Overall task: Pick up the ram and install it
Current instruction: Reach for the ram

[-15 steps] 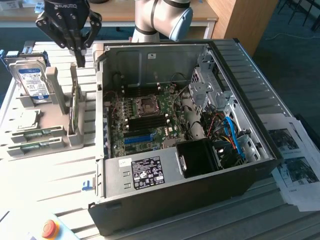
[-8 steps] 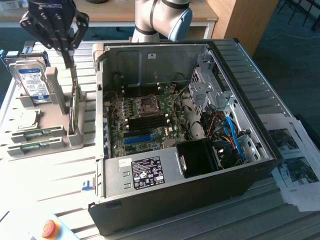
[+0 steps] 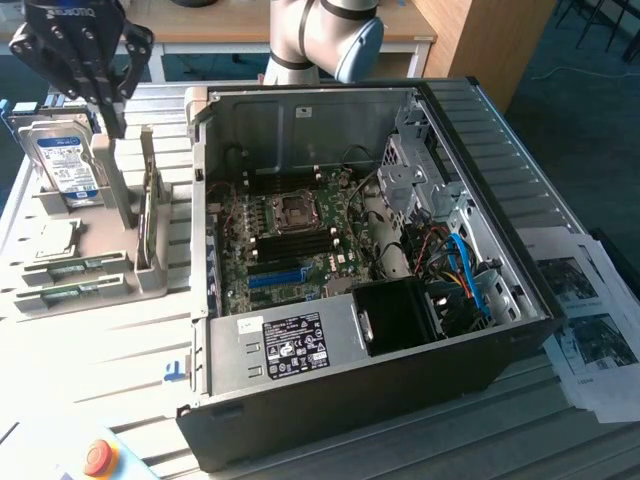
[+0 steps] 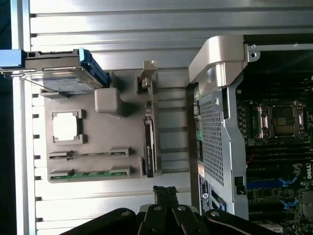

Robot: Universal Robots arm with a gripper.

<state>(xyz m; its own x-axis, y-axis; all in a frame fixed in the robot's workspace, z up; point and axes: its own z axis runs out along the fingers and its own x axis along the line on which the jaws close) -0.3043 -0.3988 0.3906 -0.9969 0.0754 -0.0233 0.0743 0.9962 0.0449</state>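
The ram (image 3: 147, 212) is a narrow green stick standing on edge in a grey fixture (image 3: 160, 275) at the exterior view's left; the wrist view shows it edge-on (image 4: 149, 142). Two such green sticks (image 3: 72, 268) stand on edge in the fixture's slots (image 4: 88, 174). My black gripper (image 3: 110, 122) hangs above the fixture between the hard drive and the upright expansion card, its fingertips (image 4: 165, 192) pressed together with nothing between them. The open computer case (image 3: 250, 350) lies beside the fixture with its green motherboard (image 3: 290, 235) and dark memory slots exposed.
A silver hard drive (image 3: 65, 160) with a blue-white label stands in the fixture, and a processor chip (image 3: 55, 240) lies below it. A red stop button (image 3: 97, 457) sits near the front edge. Printed papers (image 3: 590, 320) lie at the exterior view's right.
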